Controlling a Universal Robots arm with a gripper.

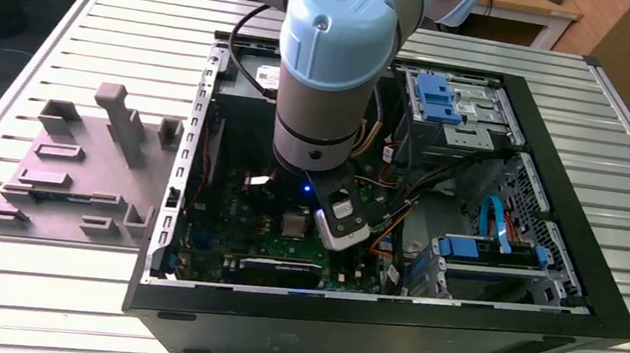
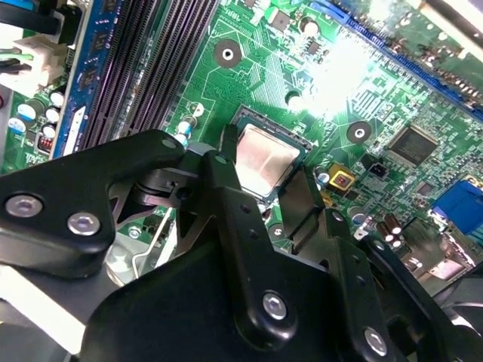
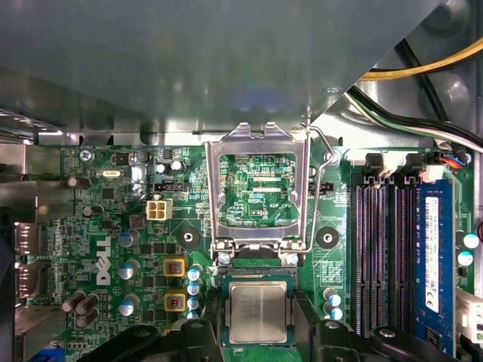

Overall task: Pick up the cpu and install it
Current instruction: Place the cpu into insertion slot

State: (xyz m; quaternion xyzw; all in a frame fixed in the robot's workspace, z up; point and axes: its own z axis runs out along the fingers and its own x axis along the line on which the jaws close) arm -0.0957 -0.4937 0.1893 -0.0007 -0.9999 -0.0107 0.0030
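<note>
As arm (image 1: pixel 326 65) points down into case (image 1: pixel 393 327), tool (image 2: pixel 264 167) flanks cpu (image 3: pixel 258 311).

The open computer case (image 1: pixel 370 325) sits on the table (image 1: pixel 38 289), a parts tray (image 1: pixel 72 179) beside it on the exterior view's left. Inside, on the motherboard (image 3: pixel 113 226), the cpu (image 3: pixel 258 311) lies in the socket (image 3: pixel 256 277), the hinged frame (image 3: pixel 260 143) just beside it. The gripper (image 2: pixel 264 185) is right over the cpu.

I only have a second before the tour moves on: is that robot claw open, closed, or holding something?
Gripper: down over the cpu lying in the socket; open or clamped on it cannot be told.
</note>
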